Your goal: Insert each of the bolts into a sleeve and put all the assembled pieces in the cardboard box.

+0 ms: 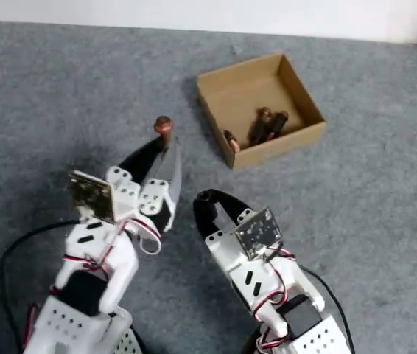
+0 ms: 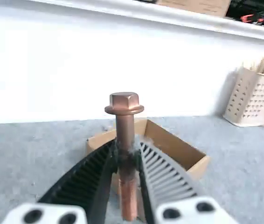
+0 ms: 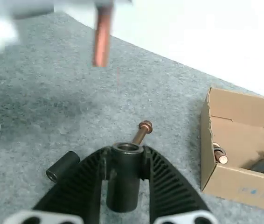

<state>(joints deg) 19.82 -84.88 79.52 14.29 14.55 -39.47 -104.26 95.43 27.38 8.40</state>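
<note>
Bare grey carpet stretches wide on the far left. The left gripper is raised there, its ribbed fingers clamped on a copper-coloured bolt at mid-shank. The bolt is upright, with its flanged hex head above the fingertips and its plain shank hanging below.

Just to the right, the right gripper sits low over the carpet. It is closed around a black sleeve, which stands upright with its open bore facing up. In the right wrist view the held bolt's shank end hangs above and beyond this sleeve, well apart from it.

That view also shows a loose sleeve lying on its side near the gripper. A loose bolt lies on the carpet just past the fingertips. The arms hide both in the high view.

A strip of free carpet separates the grippers from the cardboard box, which is farther right with its near corner pointing at them. Inside lie what look like three assembled pieces, though the count is hard to tell. The left wrist view shows a cream perforated basket far right against the white wall.
</note>
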